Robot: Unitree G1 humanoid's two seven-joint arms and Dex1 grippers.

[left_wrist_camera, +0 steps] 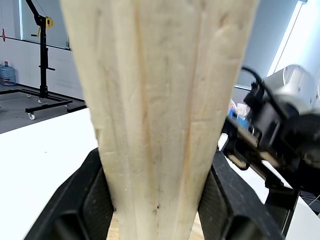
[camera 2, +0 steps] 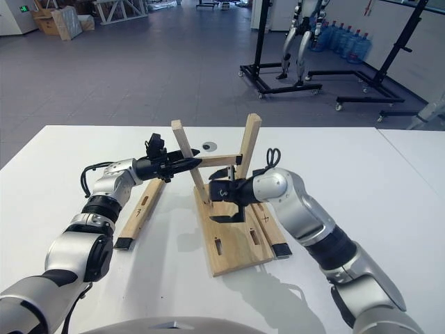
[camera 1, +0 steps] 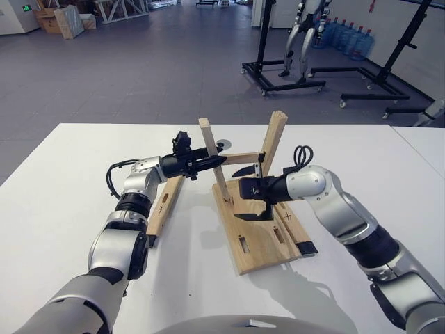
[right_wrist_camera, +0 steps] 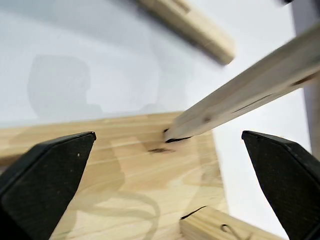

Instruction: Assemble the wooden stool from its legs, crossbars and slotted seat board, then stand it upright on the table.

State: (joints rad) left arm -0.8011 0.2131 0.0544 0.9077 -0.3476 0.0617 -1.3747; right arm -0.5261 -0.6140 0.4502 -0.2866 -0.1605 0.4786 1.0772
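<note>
While the left gripper clamps an upright leg standing in the slotted seat board, flat on the table, and the right gripper hangs wide open near that leg's base, a sideways tug could lever it loose.

- A small round grey disc lies on the worktop close to its far edge, about midway along.
- A second white table stands just beside the worktop's right edge.
- On the grey floor beyond the far edge, a black wheeled frame holds a hanging humanoid figure.
- Another black wheeled frame stands to its right.
- Blue water bottles are grouped behind the frames.
- Cardboard boxes sit at the far left, with a metal truss beside them.
</note>
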